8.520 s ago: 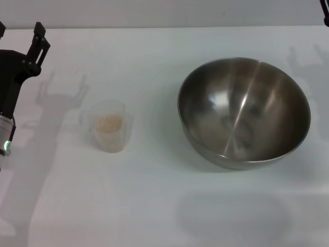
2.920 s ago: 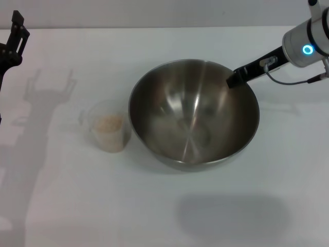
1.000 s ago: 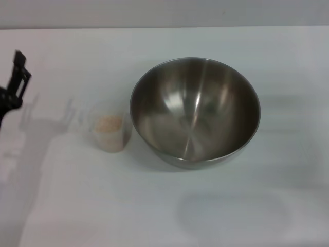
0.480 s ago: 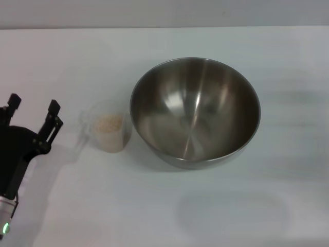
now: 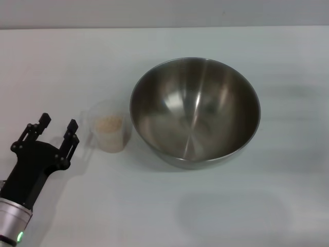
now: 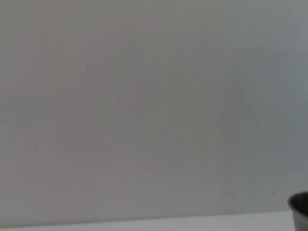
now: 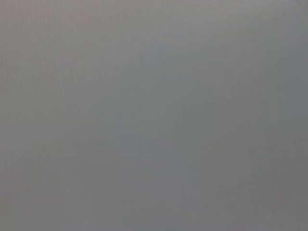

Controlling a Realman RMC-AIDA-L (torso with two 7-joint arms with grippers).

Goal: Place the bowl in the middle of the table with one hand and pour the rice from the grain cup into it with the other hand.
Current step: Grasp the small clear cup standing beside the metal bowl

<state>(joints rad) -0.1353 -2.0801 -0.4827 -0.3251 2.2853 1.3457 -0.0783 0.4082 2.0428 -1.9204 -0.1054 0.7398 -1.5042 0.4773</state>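
We see the large shiny stainless-steel mixing bowl (image 5: 195, 111) sitting upright near the middle of the plain white table (image 5: 164, 211), with the small translucent plastic grain cup (image 5: 108, 126) just beside it on the robot's left, upright and holding a low heap of pale beige rice (image 5: 109, 123). Our black left gripper (image 5: 55, 126) is near the cup's handle side, not touching it, jaws spread with nothing between them. The right gripper is out of every view; the left wrist view catches only a dark sliver of the bowl's rim (image 6: 300, 207) at the frame edge.
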